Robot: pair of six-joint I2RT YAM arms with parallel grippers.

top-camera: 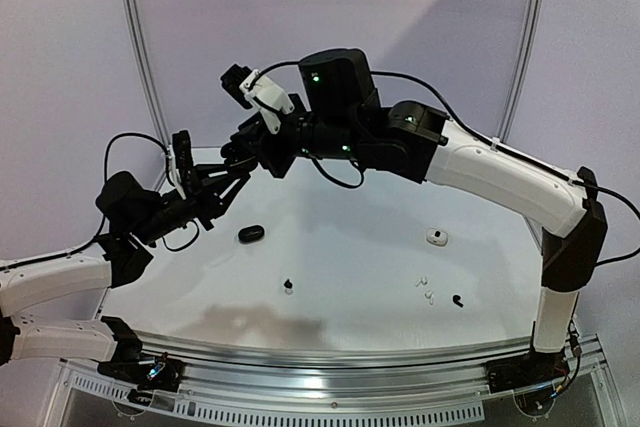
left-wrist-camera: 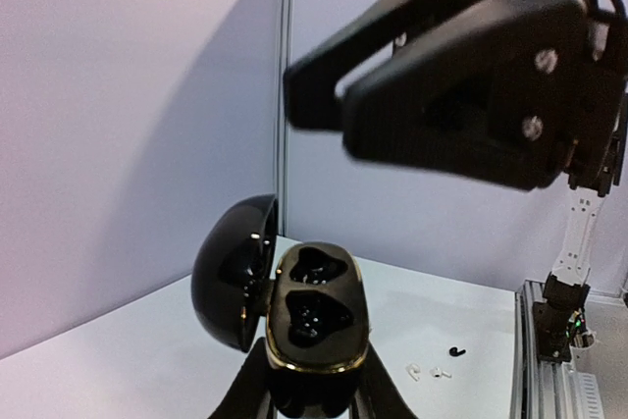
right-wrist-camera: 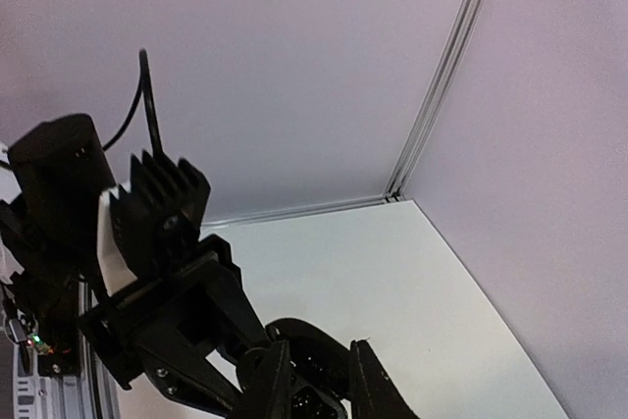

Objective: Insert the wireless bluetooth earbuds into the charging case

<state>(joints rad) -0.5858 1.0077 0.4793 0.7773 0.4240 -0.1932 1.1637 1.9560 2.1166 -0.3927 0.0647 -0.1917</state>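
Insertion seems in hand: the left end effector [left-wrist-camera: 312, 399] pinches the open glossy black charging case [left-wrist-camera: 312, 313] aloft at upper left, the right end effector [right-wrist-camera: 319, 380], its grip impossible to tell, hovers above needing fine socket alignment, and tiny white stemmed earbuds [top-camera: 429, 295] lie on the tabletop [top-camera: 350, 247] at lower right.

Both arms are reaching high toward the far left corner of the table [top-camera: 350, 267]. The left claw [top-camera: 232, 175] is clamping the charging case [left-wrist-camera: 316, 321], and the right claw [top-camera: 243, 144] is hovering just above.

Left gripper [top-camera: 237, 170] just beside right gripper [top-camera: 251, 147]
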